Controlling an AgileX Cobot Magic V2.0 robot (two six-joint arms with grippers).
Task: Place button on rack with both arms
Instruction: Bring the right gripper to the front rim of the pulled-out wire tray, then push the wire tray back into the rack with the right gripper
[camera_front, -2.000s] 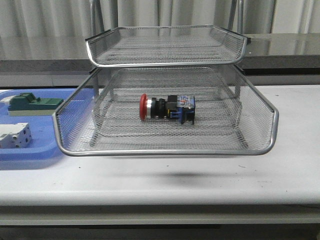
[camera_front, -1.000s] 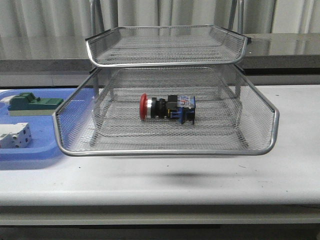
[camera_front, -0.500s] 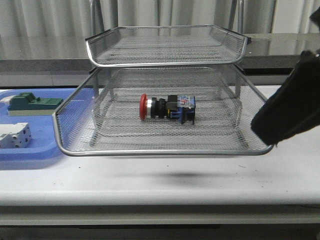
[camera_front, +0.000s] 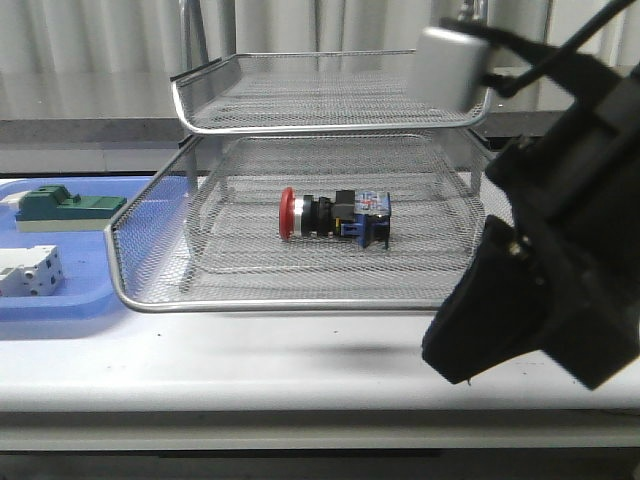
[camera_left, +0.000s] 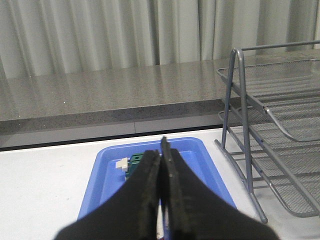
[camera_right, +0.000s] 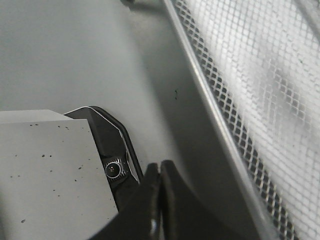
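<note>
At far left on the white table (camera_front: 300, 370), a flat blue tray (camera_front: 60, 305) holding a green block part (camera_front: 62, 208) toward its back and a white terminal block (camera_front: 30, 271) nearer the front. In the left wrist view, left gripper (camera_left: 161, 165) above that blue tray (camera_left: 107, 185), its fingers (camera_left: 150, 175) pressed flat together with nothing between them; green part (camera_left: 136, 161) partly hidden behind the tips. Just right of the tray, the rack (camera_front: 330, 300), a silver wire-mesh stand; two tiers plain in the front view, upright frame rods rising behind. Side frame and mesh edges of the rack (camera_left: 260, 125) also visible in the left wrist view. Lying on its side on the lower visible tier, roughly centred, the button (camera_front: 334, 217): red head pointing left, black collar next, blue-black body to the right. Not touched by either arm. At right, large and close to the camera, the right arm (camera_front: 560, 280), black and bulky, covering the rack's right front corner, a grey cylindrical module (camera_front: 452, 66) at its top. Right gripper (camera_right: 160, 172) seen in the front view and its wrist view: fingers (camera_right: 170, 200) shut tight against each other, empty, just beside the rack's rim (camera_right: 210, 115), with bare table (camera_right: 75, 55) beneath.
</note>
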